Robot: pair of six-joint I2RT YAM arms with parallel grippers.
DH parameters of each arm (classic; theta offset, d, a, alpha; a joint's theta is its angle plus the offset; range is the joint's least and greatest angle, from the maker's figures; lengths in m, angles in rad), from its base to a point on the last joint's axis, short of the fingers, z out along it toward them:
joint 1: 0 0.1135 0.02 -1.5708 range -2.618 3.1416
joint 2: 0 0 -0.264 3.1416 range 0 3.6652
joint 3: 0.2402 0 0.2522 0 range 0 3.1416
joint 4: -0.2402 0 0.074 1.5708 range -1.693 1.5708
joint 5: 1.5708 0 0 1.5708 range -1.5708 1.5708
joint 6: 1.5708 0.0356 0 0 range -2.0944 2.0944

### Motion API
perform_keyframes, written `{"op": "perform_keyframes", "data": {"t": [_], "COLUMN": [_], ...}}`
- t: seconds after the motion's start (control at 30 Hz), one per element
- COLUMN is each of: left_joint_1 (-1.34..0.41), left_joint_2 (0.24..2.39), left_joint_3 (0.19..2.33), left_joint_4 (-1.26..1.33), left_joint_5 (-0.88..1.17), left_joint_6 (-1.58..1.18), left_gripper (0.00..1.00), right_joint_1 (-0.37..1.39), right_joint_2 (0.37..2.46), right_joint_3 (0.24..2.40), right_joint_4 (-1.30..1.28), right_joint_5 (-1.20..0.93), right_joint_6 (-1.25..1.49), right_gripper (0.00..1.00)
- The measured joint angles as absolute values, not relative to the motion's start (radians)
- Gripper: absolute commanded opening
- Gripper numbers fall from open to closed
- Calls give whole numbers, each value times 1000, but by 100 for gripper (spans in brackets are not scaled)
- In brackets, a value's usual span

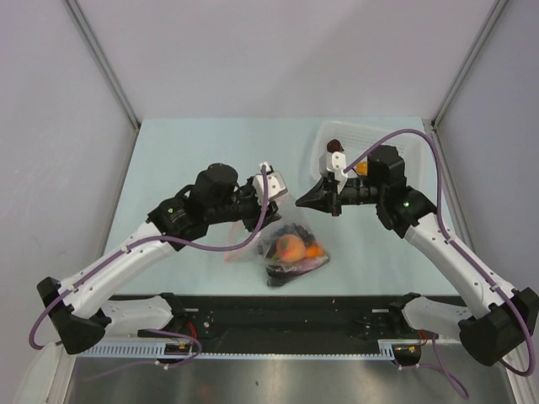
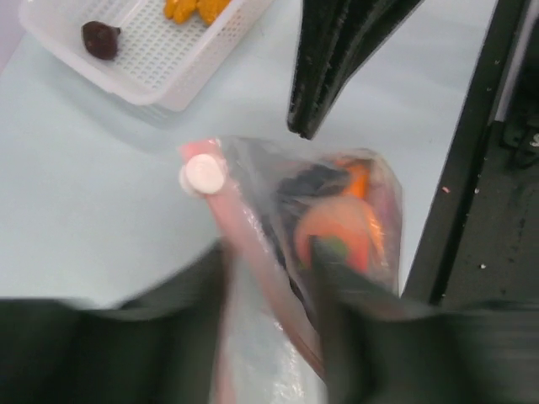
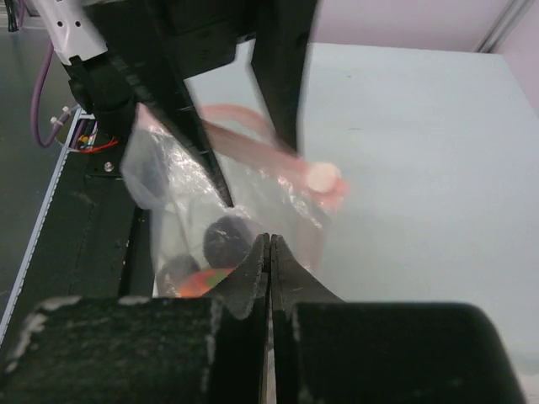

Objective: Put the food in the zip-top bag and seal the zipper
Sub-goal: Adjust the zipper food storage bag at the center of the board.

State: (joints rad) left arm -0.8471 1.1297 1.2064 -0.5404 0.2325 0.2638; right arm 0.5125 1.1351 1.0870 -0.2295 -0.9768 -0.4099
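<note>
The clear zip-top bag point(image 1: 285, 268) lies on the table near the front edge. It holds a peach-red fruit point(image 1: 291, 247), an orange piece point(image 1: 313, 250) and a dark grape cluster point(image 1: 295, 229). Its pink-red zipper point(image 2: 253, 252) carries a white slider point(image 2: 202, 175) at the far end. My left gripper point(image 2: 265, 278) is open, with its blurred fingers point(image 2: 337, 286) astride the zipper strip. My right gripper point(image 3: 269, 240) is shut and empty. It points at the bag from the right, just above it, and also shows in the top view point(image 1: 305, 200).
A white perforated basket point(image 1: 396, 139) stands at the back right with a dark piece point(image 1: 335, 146) and an orange piece point(image 1: 362, 167) in it. It also shows in the left wrist view point(image 2: 202, 76). A black rail point(image 1: 278, 316) runs along the table's near edge.
</note>
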Motion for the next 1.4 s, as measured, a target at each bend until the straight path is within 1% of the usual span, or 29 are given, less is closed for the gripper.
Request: {"op": "perform_keyframes", "data": {"t": [0.03,0.07,0.13,0.17,0.23,0.27,0.33,0.4,0.43,0.47,0.5,0.53,0.6,0.7,0.73,0.8,0.87,0.9,0.97,1.0,1.07,1.1,1.17,1.2,1.23,1.3,1.33,1.37,1.4], "left_joint_1": [-846,-847,-846,-846,-846,-847,-847,-847,-848,-849,-849,-849,-849,-849,-849,-851,-855,-856,-859,-860,-863,-864,-866,-868,-870,-873,-874,-875,-875], "left_joint_2": [1121,1112,1092,1084,1074,1072,1073,1073,1073,1073,1073,1073,1073,1072,1072,1070,1067,1066,1064,1063,1063,1063,1063,1062,1061,1058,1057,1057,1056], "left_joint_3": [1195,1187,1179,1179,1179,1179,1179,1179,1179,1179,1179,1179,1179,1179,1179,1179,1179,1179,1179,1179,1179,1179,1179,1179,1179,1179,1179,1179,1179], "left_joint_4": [-539,-537,-536,-534,-533,-533,-533,-533,-533,-533,-534,-534,-534,-536,-536,-535,-536,-536,-536,-536,-540,-541,-542,-542,-542,-541,-542,-542,-541], "left_joint_5": [249,261,299,318,351,366,384,402,408,413,418,420,425,434,439,449,453,456,457,457,457,457,457,457,457,456,455,454,449], "left_joint_6": [272,279,299,308,325,333,344,353,359,363,369,371,377,385,386,386,386,387,392,394,398,402,403,404,405,411,411,411,410], "left_gripper": [23,14,9,5,0,0,0,0,0,0,0,0,0,0,0,0,0,0,0,0,0,0,0,0,0,1,4,19,28], "right_joint_1": [516,519,529,536,553,561,570,575,573,567,558,549,512,460,448,441,449,457,482,493,519,526,537,538,537,537,537,537,537], "right_joint_2": [1130,1126,1111,1104,1089,1082,1077,1077,1077,1077,1077,1077,1077,1081,1085,1103,1126,1137,1154,1157,1161,1161,1161,1161,1162,1162,1162,1162,1162], "right_joint_3": [1087,1087,1087,1087,1087,1087,1087,1087,1087,1087,1087,1087,1087,1087,1087,1087,1087,1087,1087,1087,1087,1087,1087,1087,1087,1087,1087,1087,1087], "right_joint_4": [-230,-231,-242,-253,-277,-286,-299,-316,-326,-334,-339,-340,-340,-339,-339,-339,-339,-339,-343,-347,-364,-369,-377,-376,-375,-372,-372,-372,-372], "right_joint_5": [-977,-978,-984,-987,-989,-987,-982,-968,-958,-950,-946,-941,-935,-936,-941,-958,-980,-987,-1003,-1008,-1021,-1026,-1034,-1035,-1034,-1036,-1036,-1035,-1034], "right_joint_6": [-415,-420,-443,-453,-481,-493,-508,-521,-527,-532,-538,-537,-531,-529,-533,-540,-542,-545,-561,-567,-582,-591,-600,-599,-599,-597,-595,-595,-595], "right_gripper": [0,11,34,38,41,48,55,67,76,82,94,100,100,91,84,79,77,72,66,55,44,32,19,7,1,0,0,0,0]}}
